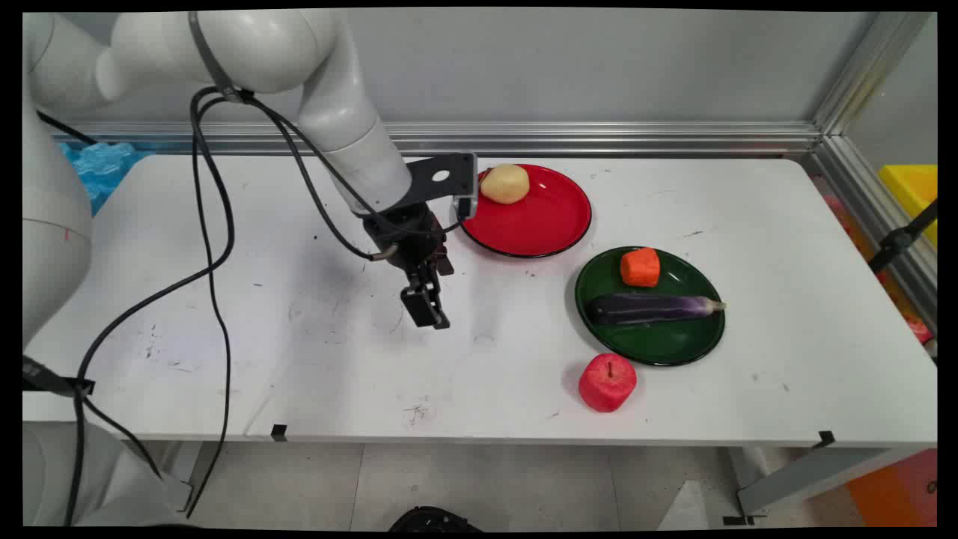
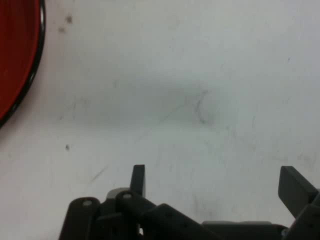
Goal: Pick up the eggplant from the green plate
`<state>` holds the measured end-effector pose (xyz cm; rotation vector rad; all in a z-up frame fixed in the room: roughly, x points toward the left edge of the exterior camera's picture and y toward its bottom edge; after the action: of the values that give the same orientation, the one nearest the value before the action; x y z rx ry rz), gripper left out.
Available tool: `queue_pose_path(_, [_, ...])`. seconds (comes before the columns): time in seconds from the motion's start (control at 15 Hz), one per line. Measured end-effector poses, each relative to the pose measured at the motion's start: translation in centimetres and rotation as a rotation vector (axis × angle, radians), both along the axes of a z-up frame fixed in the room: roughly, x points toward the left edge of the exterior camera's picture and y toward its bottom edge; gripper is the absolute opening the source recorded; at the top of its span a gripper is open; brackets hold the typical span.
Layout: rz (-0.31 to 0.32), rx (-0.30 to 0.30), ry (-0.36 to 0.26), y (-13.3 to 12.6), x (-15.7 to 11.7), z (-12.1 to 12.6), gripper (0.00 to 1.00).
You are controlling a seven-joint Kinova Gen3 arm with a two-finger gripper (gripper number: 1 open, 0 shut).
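My black gripper (image 1: 426, 311) hangs over bare white table, left of the red plate (image 1: 554, 224), and holds nothing. In the hand view the gripper (image 2: 215, 182) is open, its two fingertips (image 2: 138, 179) set wide apart above scuffed tabletop, with the red plate's rim (image 2: 20, 75) at the upper left. A yellowish potato (image 1: 505, 183) lies on the red plate's far left side. To the right, a dark green plate (image 1: 658, 348) carries an orange carrot piece (image 1: 641, 267) and a purple eggplant (image 1: 651, 308). A red apple (image 1: 607, 382) stands on the table just in front of the green plate.
Black cables (image 1: 213, 247) hang from the arm over the table's left half. A blue crumpled thing (image 1: 101, 165) lies at the far left behind the table. An aluminium rail (image 1: 599, 138) runs along the back edge, and a yellow bin (image 1: 913, 187) sits beyond the right edge.
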<state>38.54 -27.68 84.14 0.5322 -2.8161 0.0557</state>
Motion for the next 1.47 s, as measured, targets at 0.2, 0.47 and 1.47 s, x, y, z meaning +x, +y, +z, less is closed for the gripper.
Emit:
queue_pose_path(0.2, [-0.018, 0.001, 0.022, -0.3, -1.9, 0.5, 1.0])
queue_pose_path(0.47, [-0.034, -0.011, 0.056, -0.9, -5.3, 1.3, 1.0])
queue_pose_path(1.47, [-0.045, -0.136, 0.202, -4.7, -20.0, 1.3, 1.0])
